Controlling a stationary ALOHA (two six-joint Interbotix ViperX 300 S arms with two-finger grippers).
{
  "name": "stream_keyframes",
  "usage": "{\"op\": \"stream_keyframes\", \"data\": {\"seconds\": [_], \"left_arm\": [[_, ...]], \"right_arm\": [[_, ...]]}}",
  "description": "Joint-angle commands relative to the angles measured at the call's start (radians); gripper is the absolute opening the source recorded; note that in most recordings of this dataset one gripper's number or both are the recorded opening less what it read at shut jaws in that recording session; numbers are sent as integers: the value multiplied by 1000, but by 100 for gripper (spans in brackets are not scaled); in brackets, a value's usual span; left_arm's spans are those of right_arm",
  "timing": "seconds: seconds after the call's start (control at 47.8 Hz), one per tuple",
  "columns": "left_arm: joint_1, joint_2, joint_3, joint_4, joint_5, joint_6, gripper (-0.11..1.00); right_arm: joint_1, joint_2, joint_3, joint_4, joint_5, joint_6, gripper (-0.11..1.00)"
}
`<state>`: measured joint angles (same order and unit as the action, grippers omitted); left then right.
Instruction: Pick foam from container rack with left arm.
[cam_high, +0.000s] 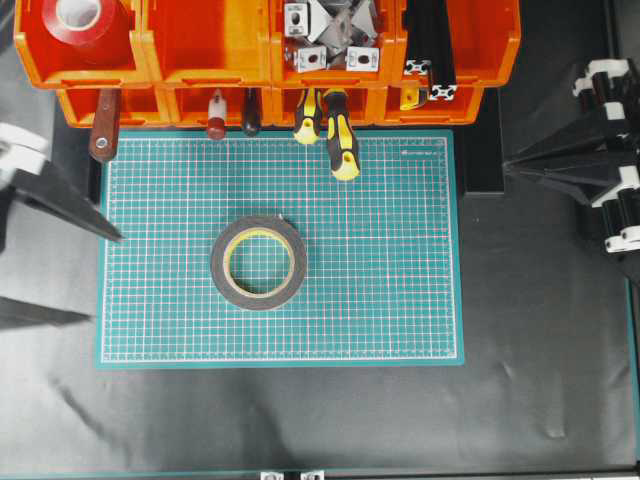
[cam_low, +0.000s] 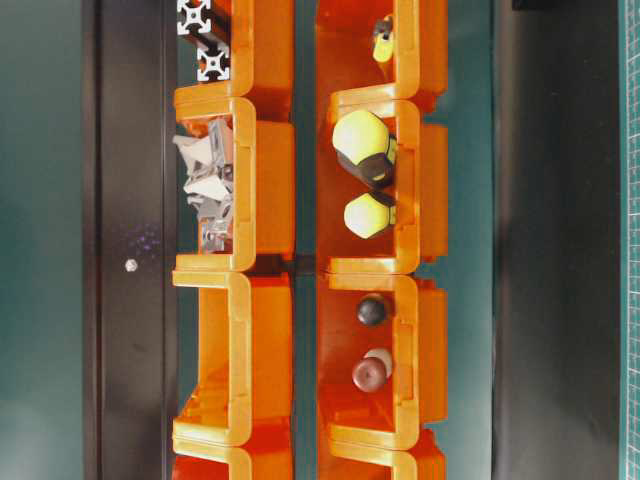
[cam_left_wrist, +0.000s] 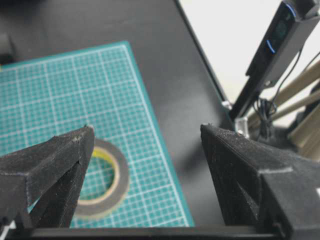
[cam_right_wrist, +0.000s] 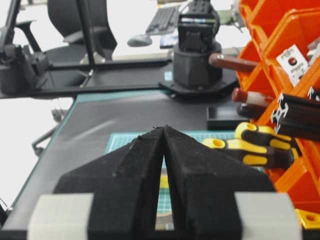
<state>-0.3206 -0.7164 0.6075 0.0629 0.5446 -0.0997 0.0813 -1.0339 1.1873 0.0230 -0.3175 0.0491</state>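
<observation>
foam flat on the green mat, left of the mat's middle, yellow core up, well clear of the rack. not in any bin. seen also in left wrist view, partly hidden behind one finger, near the mat's edge.

left gripper at the left edge of the tabletop, beside the mat's left edge; jaws spread wide, nothing between them, apart from the foam. in overhead view only dark fingers showing, tip just at the mat's left border.

right gripper at the right edge of the tabletop, off the mat; jaws closed tip to tip, holding nothing. arm body beside the mat's right side.

rack along the far edge of the tabletop, two rows of orange bins. red tape roll in far-left upper bin. metal brackets in third upper bin, black extrusions in fourth. lower row: brown handle, red-tipped handle, yellow-black handles sticking out over the mat's far edge.

table-level view: same bins end-on, yellow handle ends, two dark round ends.
</observation>
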Motion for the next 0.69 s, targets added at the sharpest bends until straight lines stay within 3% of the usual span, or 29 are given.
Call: {"op": "stream_keyframes", "data": {"seconds": [0.0, 0.502, 0.669], "left_arm": [[29, -78, 21, 3, -25, -3, 82], [118, -339, 153, 3, -58, -2, 82], [170, -397, 210, 3, -124, -6, 82]], "right_arm": [[0, -2, -35, 3, 3, -2, 0], [5, -25, -38, 3, 34, -2, 0], [5, -40, -40, 2, 34, -2, 0]]}}
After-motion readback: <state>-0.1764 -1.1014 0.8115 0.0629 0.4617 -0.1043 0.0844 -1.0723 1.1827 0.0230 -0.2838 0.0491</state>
